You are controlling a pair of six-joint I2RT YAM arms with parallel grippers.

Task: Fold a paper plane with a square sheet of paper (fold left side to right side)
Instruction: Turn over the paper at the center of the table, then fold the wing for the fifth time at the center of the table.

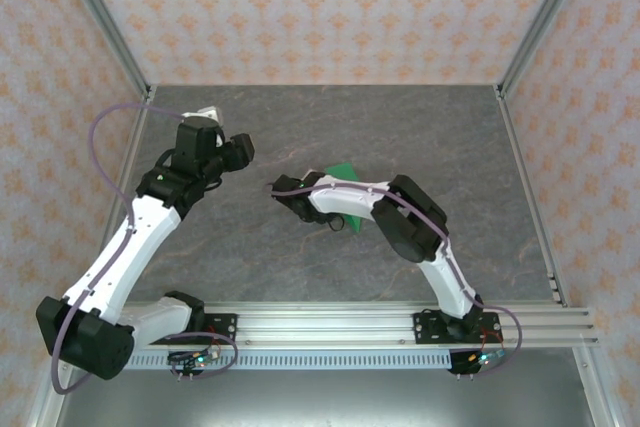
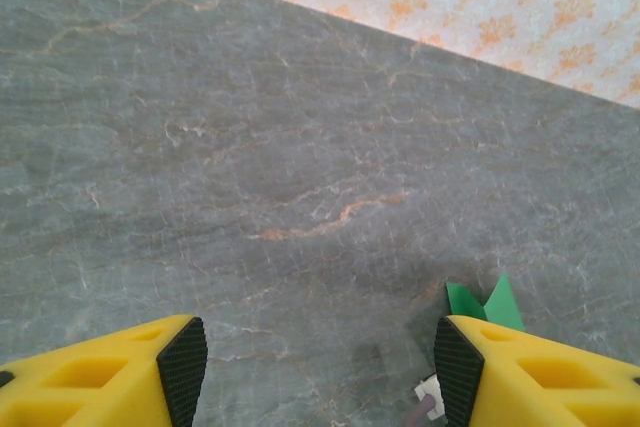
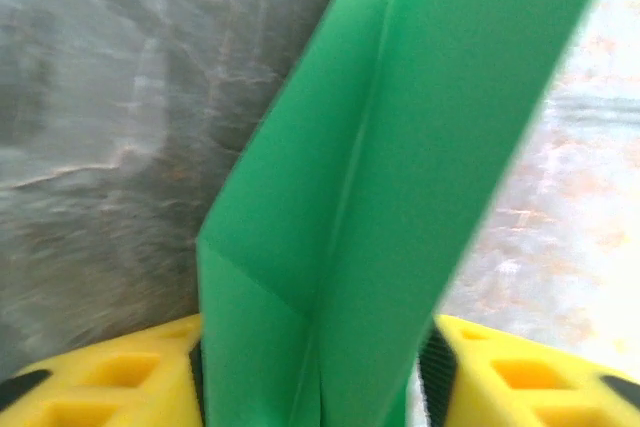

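**Unclamped fold may spring open**

At the bottom of the right wrist view, the right gripper (image 3: 315, 372) is parted, with the creased bright green paper sheet (image 3: 400, 147) standing unclamped between its fingers. With nothing pressing it, the crease could be sprung open or tipped onto the grey stone-patterned table (image 3: 90, 97). The left gripper (image 2: 320, 367) is held open, empty.

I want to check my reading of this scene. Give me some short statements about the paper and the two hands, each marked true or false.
1. The left hand is open, with nothing between its fingers. True.
2. The green paper is a flat, unfolded square. False: it shows folds and a long crease.
3. The paper stands between the fingers of the right hand. True.
4. The table is white. False: it is grey, with a marbled pattern.
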